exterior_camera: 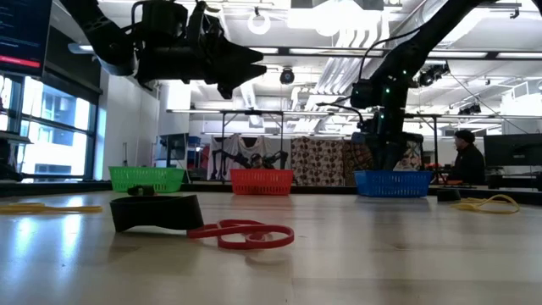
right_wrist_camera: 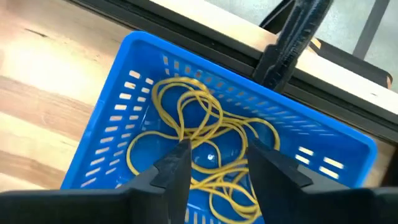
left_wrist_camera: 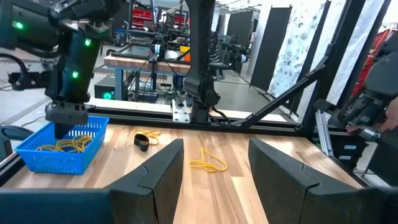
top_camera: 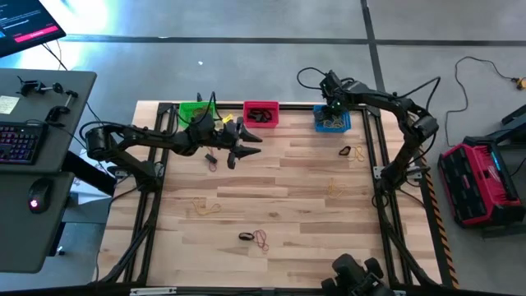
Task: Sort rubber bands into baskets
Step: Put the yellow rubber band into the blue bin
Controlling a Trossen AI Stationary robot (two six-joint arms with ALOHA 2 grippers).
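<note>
Rubber bands are split between the baskets and the table (top_camera: 271,205): a heap of yellow bands (right_wrist_camera: 205,143) lies in the blue basket (top_camera: 332,122) at the table's 1 o'clock edge, dark bands show in the red basket (top_camera: 261,113) at 12 o'clock, and the green basket (top_camera: 195,112) sits at 11 o'clock. Loose ones remain on the wood: a black band (top_camera: 344,151) and a yellow band (top_camera: 338,190) at about 3 o'clock, another yellow band (top_camera: 205,205) at 8 o'clock, and a red band (top_camera: 261,240) touching a dark band (top_camera: 246,237) at 6 o'clock. The right claw (right_wrist_camera: 212,163) hangs just over the blue basket with its fingers apart and nothing between them; the yellow heap lies below it, so this drop looks done. The left claw (left_wrist_camera: 214,163) waits above the table just in front of the green and red baskets, partly open and empty. From here the main risk, as I judge it, is a thin band snagging on a finger as the right claw lifts, dragging the heap or a single loop back out over the rim. The light basket could also shift if a finger catches its wall. Later, the touching red and dark bands at 6 o'clock could be pinched as 1 pick and land in the wrong basket.
</note>
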